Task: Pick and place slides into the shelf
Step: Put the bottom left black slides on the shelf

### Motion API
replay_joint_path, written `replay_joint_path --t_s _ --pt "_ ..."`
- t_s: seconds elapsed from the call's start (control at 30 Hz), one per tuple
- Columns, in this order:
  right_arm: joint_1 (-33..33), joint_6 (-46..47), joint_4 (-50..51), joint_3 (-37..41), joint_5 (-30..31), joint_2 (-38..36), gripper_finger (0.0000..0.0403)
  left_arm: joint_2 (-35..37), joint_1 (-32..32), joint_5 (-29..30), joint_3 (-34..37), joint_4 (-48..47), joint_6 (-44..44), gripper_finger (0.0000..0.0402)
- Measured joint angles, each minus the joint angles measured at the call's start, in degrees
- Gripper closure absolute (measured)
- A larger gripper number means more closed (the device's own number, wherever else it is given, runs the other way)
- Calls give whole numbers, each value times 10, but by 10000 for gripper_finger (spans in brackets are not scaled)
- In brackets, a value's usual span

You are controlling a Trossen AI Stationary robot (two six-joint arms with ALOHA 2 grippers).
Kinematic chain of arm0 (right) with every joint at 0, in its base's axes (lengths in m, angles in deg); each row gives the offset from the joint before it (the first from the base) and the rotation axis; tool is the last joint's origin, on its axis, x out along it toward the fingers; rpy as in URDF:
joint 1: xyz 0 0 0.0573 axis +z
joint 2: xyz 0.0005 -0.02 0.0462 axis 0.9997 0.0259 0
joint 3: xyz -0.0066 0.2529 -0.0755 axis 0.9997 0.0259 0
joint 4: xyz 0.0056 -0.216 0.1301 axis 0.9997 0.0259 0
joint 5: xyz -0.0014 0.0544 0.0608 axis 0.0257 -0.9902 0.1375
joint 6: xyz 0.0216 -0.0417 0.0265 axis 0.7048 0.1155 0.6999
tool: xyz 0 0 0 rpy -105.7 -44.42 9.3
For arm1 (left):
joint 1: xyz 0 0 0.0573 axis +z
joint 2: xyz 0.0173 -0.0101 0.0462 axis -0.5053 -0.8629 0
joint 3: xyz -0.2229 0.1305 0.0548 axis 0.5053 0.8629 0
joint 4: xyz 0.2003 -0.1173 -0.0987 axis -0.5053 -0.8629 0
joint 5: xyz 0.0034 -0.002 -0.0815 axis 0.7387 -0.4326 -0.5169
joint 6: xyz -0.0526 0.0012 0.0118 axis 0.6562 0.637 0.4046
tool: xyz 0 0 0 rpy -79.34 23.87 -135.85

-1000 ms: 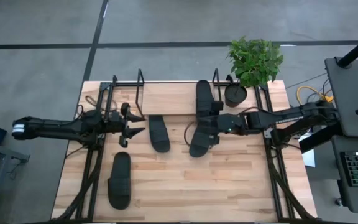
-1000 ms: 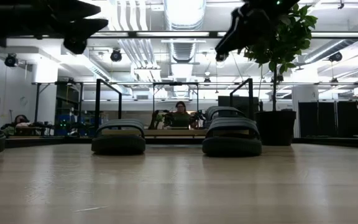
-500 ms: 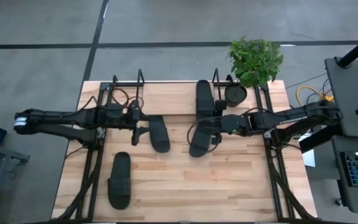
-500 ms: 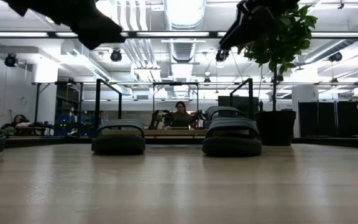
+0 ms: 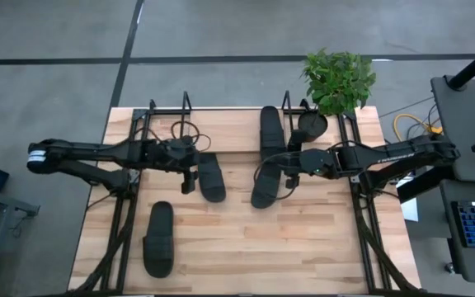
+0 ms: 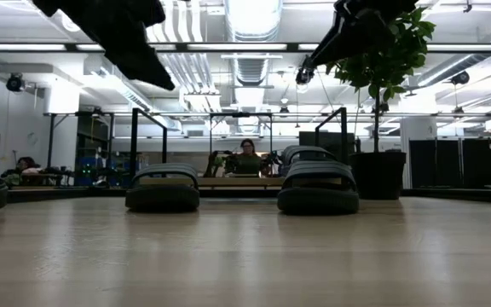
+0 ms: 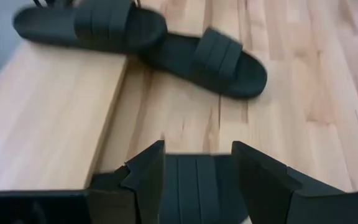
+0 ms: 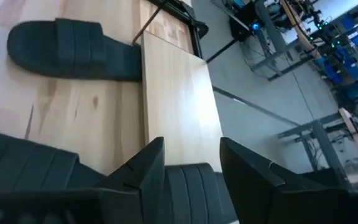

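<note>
My left gripper (image 7: 197,171) is hovering partly open over a slide (image 5: 210,176). My right gripper (image 8: 191,163) is also partly open — poised above the slide (image 5: 270,130) on the shelf (image 5: 229,129).

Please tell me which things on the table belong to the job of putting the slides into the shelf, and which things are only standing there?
Belonging to the job:
- four black slides: one on the shelf, two mid-table, one at the front left
- the shelf, a light board between black wire uprights
- left end effector and right end effector, both open

Only standing there:
- potted plant
</note>
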Motion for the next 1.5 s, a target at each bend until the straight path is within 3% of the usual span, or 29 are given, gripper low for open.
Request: replay_joint_path --t_s 0.33,0.6,0.77,0.93,1.07,1.17,1.5 --pt "0 20 15 0 0 -5 257 -49 -37 7 -35 -61 31 230" --pt "0 30 20 0 0 -9 257 -103 -105 184 -28 -62 31 230" --pt "0 26 27 0 0 -14 257 -142 -134 180 -30 -72 56 230" --pt "0 26 31 0 -1 -14 257 -147 -166 74 -51 -202 154 230" --pt "0 25 28 0 -1 -16 257 -123 -176 -62 -66 -293 258 230" --pt "0 28 28 0 -2 -16 257 -100 -179 -168 -64 -300 309 230" --pt "0 50 28 0 -20 -16 257 -47 -219 -357 14 -300 446 230"
